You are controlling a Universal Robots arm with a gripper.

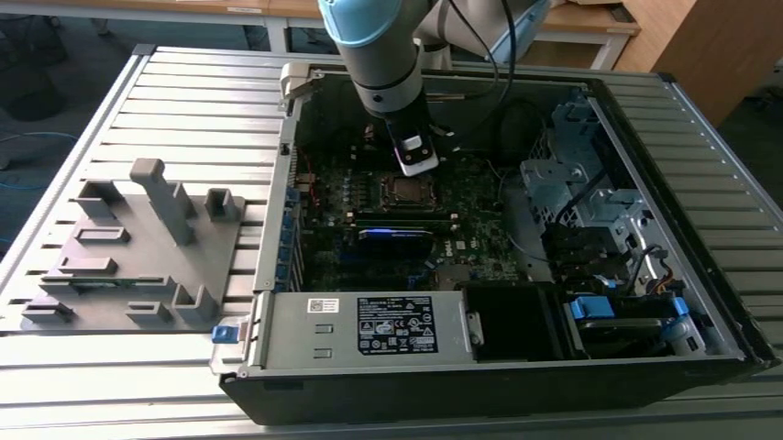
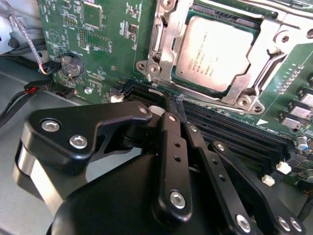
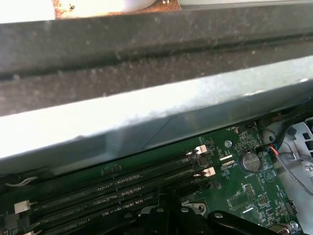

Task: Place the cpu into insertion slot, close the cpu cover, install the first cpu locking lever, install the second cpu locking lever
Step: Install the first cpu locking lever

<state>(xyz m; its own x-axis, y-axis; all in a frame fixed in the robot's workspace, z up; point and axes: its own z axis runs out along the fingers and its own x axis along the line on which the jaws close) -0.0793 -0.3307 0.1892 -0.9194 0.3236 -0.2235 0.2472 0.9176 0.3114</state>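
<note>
In the second wrist view the cpu point(image 2: 215, 51), a grey-silver square, lies in the insertion slot point(image 2: 191, 13). The silvery cpu cover point(image 2: 243, 90) lies flat around it, and the chip shows through its window. A thin metal locking lever point(image 2: 155, 44) runs along one side of the socket. My gripper point(image 2: 169, 104) is shut, with nothing visible between its black fingertips. It hovers over the memory slots just beside the socket corner where that lever ends. In the exterior view the gripper point(image 1: 413, 170) hangs inside the open computer case just behind the insertion slot point(image 1: 408, 190).
Long black memory slots point(image 2: 234, 132) lie beside the socket, and a coin battery point(image 2: 71, 65) and red-black wires point(image 2: 29, 88) sit further off. A grey power supply box point(image 1: 367, 328) and drive cages point(image 1: 575, 192) crowd the case. A grey fixture plate point(image 1: 128, 247) stands at the exterior view's left.
</note>
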